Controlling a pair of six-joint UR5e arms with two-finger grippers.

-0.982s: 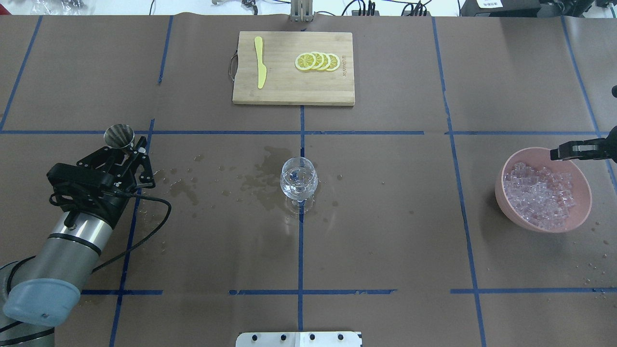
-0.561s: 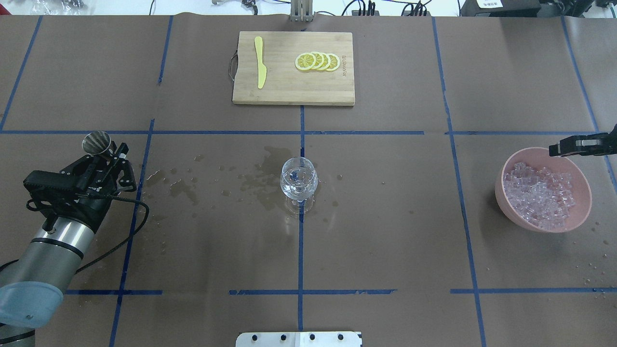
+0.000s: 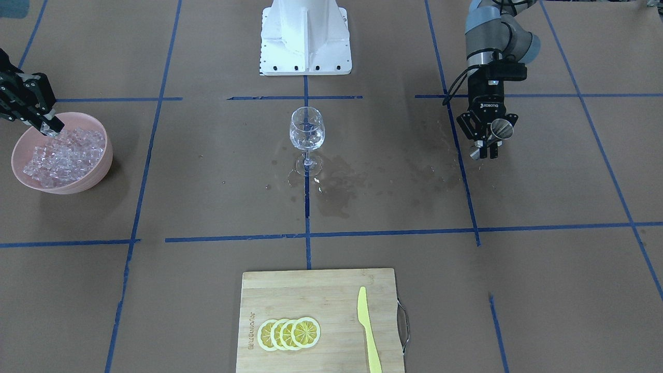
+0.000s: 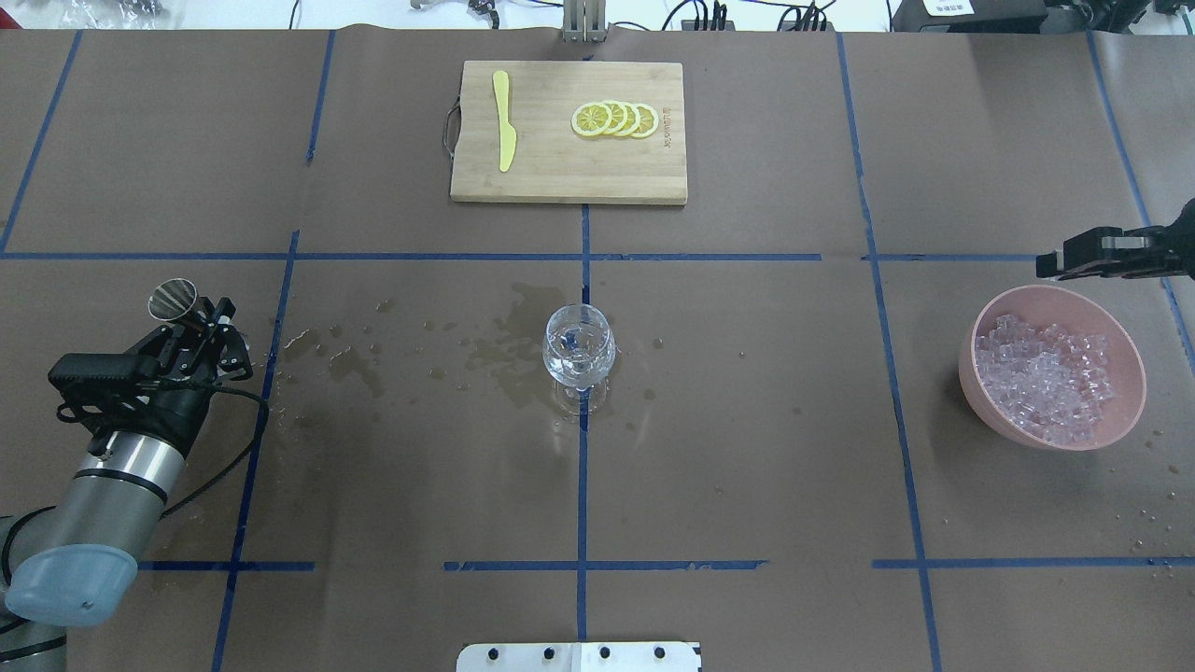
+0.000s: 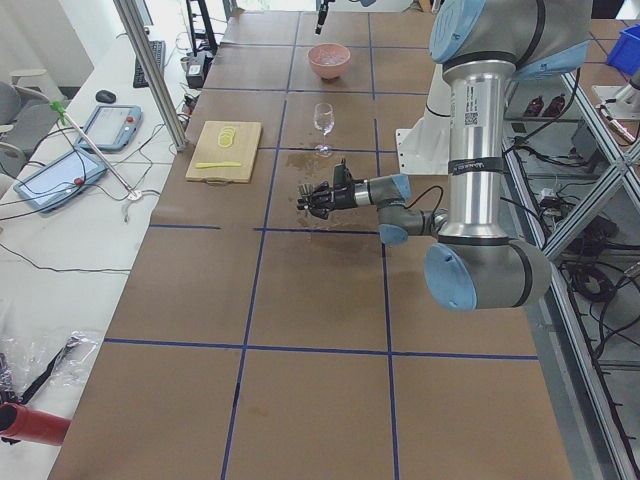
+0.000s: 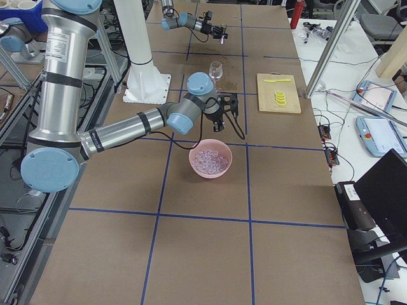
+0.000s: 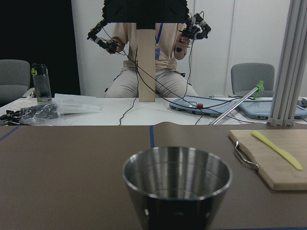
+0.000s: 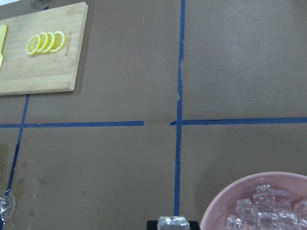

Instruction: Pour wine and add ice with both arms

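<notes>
Shiny steel cup, wooden board, matt paper

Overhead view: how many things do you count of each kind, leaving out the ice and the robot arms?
Wine glass: 1
Pink bowl: 1
Cutting board: 1
Yellow knife: 1
Lemon slices: 4
Metal cup: 1
Total: 9

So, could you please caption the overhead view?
Left gripper holds a steel cup, right gripper holds ice near the pink bowl; wine glass centred.

The counter is covered in brown paper crossed by blue tape lines. Beyond it are a white side table, grey chairs, a white wall and metal posts.
</notes>
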